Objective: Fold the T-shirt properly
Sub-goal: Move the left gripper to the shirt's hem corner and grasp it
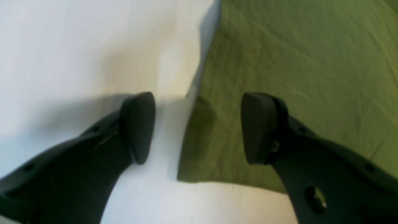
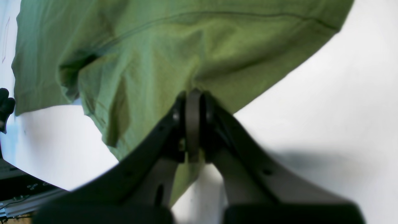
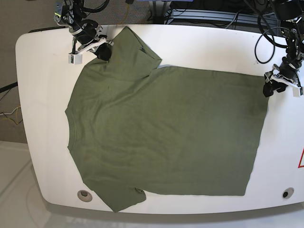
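Observation:
The olive-green T-shirt lies spread flat on the white table, collar to the left and hem to the right. My right gripper is at the far left sleeve. In the right wrist view it is shut on a fold of the T-shirt, which bunches up around the jaws. My left gripper is at the far right hem corner. In the left wrist view it is open and straddles the edge of the T-shirt, one finger over bare table, the other over cloth.
Cables and dark gear run along the table's back edge. Two round holes sit near the front edge. A red warning sticker is at the right edge. The table's edge and a rail show behind the right gripper.

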`<action>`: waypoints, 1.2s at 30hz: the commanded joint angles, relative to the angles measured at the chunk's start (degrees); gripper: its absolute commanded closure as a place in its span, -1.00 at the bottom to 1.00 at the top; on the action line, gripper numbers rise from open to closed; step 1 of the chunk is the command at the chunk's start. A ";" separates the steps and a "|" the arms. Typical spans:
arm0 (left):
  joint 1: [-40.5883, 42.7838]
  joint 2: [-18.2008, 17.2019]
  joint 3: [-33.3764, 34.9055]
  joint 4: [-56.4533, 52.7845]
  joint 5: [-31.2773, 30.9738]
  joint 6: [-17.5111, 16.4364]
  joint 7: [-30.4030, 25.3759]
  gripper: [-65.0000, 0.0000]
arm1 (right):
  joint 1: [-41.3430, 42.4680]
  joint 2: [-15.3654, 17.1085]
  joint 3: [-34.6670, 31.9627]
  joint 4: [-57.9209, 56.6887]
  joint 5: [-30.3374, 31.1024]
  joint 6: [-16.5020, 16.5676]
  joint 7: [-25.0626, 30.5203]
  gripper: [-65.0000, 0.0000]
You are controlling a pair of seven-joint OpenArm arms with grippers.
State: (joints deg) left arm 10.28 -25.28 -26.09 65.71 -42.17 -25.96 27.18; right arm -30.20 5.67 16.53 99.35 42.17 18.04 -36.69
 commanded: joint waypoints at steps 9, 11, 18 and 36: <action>-0.23 -0.24 1.06 -0.42 -0.02 -0.31 0.75 -0.16 | -0.34 0.29 0.16 0.74 0.19 0.31 0.32 1.00; -0.09 -0.33 1.12 0.02 0.02 -0.78 1.68 0.13 | -0.30 0.28 0.12 0.69 0.24 0.26 0.26 1.00; -0.07 -0.35 1.32 0.67 0.03 -2.22 5.06 1.00 | -0.08 0.29 0.11 0.66 0.11 0.34 0.25 1.00; 0.12 -0.48 1.10 1.54 -0.72 -4.41 6.81 1.00 | -0.08 0.42 -0.01 0.54 -0.20 0.37 0.25 1.00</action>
State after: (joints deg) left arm 10.37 -24.64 -24.69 67.05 -43.33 -30.50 33.04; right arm -30.20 5.69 16.49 99.31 41.95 18.06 -36.69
